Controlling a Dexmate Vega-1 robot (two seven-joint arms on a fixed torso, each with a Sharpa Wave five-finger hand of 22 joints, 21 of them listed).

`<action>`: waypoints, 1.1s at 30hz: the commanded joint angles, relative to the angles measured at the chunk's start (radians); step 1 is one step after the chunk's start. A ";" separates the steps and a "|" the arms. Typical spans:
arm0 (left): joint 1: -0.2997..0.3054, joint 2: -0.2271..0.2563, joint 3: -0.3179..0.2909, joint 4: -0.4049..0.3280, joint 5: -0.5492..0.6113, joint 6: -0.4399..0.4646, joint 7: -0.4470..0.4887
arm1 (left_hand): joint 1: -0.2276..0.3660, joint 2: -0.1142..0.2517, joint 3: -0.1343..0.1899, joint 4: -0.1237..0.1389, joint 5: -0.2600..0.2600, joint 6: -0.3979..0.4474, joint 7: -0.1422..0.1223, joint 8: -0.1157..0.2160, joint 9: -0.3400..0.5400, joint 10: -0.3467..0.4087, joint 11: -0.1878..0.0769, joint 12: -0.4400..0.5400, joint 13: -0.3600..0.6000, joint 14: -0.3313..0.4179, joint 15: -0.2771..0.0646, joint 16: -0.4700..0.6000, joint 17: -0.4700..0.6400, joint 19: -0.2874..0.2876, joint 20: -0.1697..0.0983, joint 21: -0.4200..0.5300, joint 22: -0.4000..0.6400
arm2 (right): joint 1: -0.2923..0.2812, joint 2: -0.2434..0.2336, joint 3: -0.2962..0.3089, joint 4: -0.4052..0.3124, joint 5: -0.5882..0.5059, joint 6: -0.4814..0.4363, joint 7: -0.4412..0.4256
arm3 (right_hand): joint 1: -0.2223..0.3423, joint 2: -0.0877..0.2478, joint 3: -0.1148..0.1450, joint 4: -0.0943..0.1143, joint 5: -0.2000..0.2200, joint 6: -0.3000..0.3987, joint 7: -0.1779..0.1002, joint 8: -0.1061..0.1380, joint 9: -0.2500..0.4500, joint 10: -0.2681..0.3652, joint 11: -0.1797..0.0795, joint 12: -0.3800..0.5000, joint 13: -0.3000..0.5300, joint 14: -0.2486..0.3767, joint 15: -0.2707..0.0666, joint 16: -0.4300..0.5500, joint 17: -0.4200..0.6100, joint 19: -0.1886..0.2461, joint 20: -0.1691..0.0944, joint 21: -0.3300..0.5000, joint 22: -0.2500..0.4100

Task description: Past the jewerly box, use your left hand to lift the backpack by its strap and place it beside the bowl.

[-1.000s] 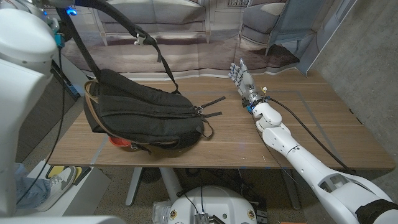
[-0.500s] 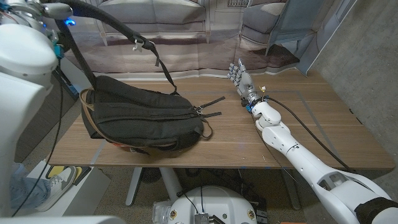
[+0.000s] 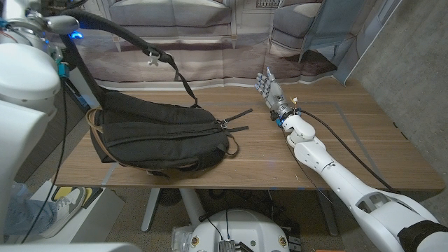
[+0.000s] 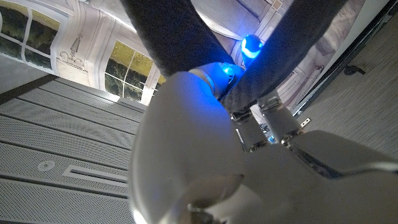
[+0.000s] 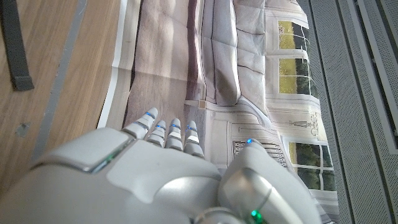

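**Strap up in the left hand, pack low on the table's left end**

Fingers (image 4: 249, 134) of the left hand (image 3: 59, 24) are wrapped round the dark strap (image 3: 122, 31), seen in the left wrist view w/ strap bands crossing over the hand; exact finger spread I can't tell, but the strap is plainly gripped. Left hand sits high at approx 10 o'clock of the head view, above and outside the table's left end. Strap runs taut from it down to the backpack (image 3: 164, 136), prob. why the pack's near-left end looks tipped up while the rest seems to rest on the wooden table (image 3: 336, 136); can't tell if it's fully off the wood.

Backpack covers the table's left half, approx 9 o'clock from centre. Loose webbing tails trail toward centre. Bowl and jewelry box: can't make out either.

Right hand (image 3: 271, 89) stands on edge at 1 o'clock, near the far edge, fingers straight and close together, holding nothing — parked out of the way, I'd judge.

Room: bare wood across centre and right, 3 to 5 o'clock. The pack overhangs or crowds the left edge, so any swing wants to go rightward, not further left.
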 commanded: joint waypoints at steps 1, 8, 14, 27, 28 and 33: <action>0.150 -0.076 -0.079 -0.042 0.036 -0.070 -0.019 | 0.003 0.004 -0.002 -0.002 -0.005 0.006 -0.005 -0.004 0.003 0.008 0.002 -0.003 0.004 0.016 -0.005 0.005 0.003 -0.002 -0.117 0.005 0.003 | 0.008 0.007 -0.012 0.013 -0.004 -0.010 0.013 | 0.001 0.012 -0.002 0.000 -0.001 0.010 -0.002 -0.004 0.003 0.001 0.007 -0.006 0.005 0.006 -0.003 0.000 0.002 0.005 -0.005 0.001 0.003; 0.209 -0.107 -0.103 -0.030 0.057 -0.104 -0.043 | 0.003 0.003 -0.003 -0.002 -0.005 0.004 -0.005 -0.005 0.004 0.007 0.003 -0.005 0.005 0.015 -0.006 0.005 0.004 -0.003 -0.115 0.007 0.003 | 0.006 0.002 -0.017 -0.002 -0.009 -0.026 0.007 | 0.002 0.013 -0.002 0.000 -0.001 0.009 -0.003 -0.004 0.003 0.002 0.008 -0.005 0.005 0.005 -0.003 0.000 0.002 0.005 -0.005 0.001 0.003; 0.240 -0.104 -0.107 -0.009 0.073 -0.134 -0.068 | 0.003 0.003 -0.002 -0.002 -0.005 0.003 -0.004 -0.007 0.005 0.008 0.003 -0.008 0.004 0.016 -0.008 0.003 0.002 -0.004 -0.114 0.008 0.003 | 0.008 0.006 -0.022 0.003 -0.011 -0.032 0.007 | 0.003 0.014 -0.002 0.000 -0.001 0.009 -0.002 -0.005 0.003 0.003 0.009 -0.005 0.005 0.006 -0.003 0.000 0.002 0.005 -0.006 0.001 0.003; 0.264 -0.063 -0.103 0.055 0.092 -0.153 -0.127 | 0.002 0.003 -0.003 0.000 -0.007 0.003 -0.007 -0.010 0.006 0.007 0.000 -0.013 0.006 0.014 -0.008 0.001 0.002 -0.011 -0.117 0.009 0.002 | 0.012 0.020 -0.030 0.023 -0.016 -0.035 0.000 | 0.004 0.014 -0.002 0.000 -0.002 0.009 -0.004 -0.005 0.003 0.004 0.009 -0.005 0.005 0.005 -0.003 0.000 0.002 0.005 -0.006 0.001 0.003; 0.268 -0.067 -0.103 0.061 0.094 -0.163 -0.128 | 0.002 0.003 -0.003 0.000 -0.007 0.003 -0.006 -0.010 0.006 0.007 -0.001 -0.013 0.006 0.015 -0.007 0.002 0.003 -0.011 -0.116 0.009 0.002 | 0.013 0.021 -0.031 0.025 -0.018 -0.036 -0.001 | 0.004 0.014 -0.002 0.000 -0.002 0.009 -0.003 -0.005 0.003 0.005 0.010 -0.004 0.005 0.005 -0.002 0.000 0.002 0.005 -0.006 0.001 0.003; 0.289 -0.061 -0.103 0.082 0.104 -0.175 -0.141 | 0.002 0.003 -0.004 0.000 -0.007 0.002 -0.006 -0.011 0.006 0.006 0.001 -0.016 0.006 0.014 -0.008 0.002 0.002 -0.013 -0.115 0.010 0.002 | 0.023 0.030 -0.036 0.044 -0.022 -0.034 0.002 | 0.004 0.015 -0.002 0.000 -0.003 0.009 -0.002 -0.005 0.003 0.004 0.008 -0.005 0.005 0.005 -0.003 0.000 0.003 0.005 -0.005 0.001 0.003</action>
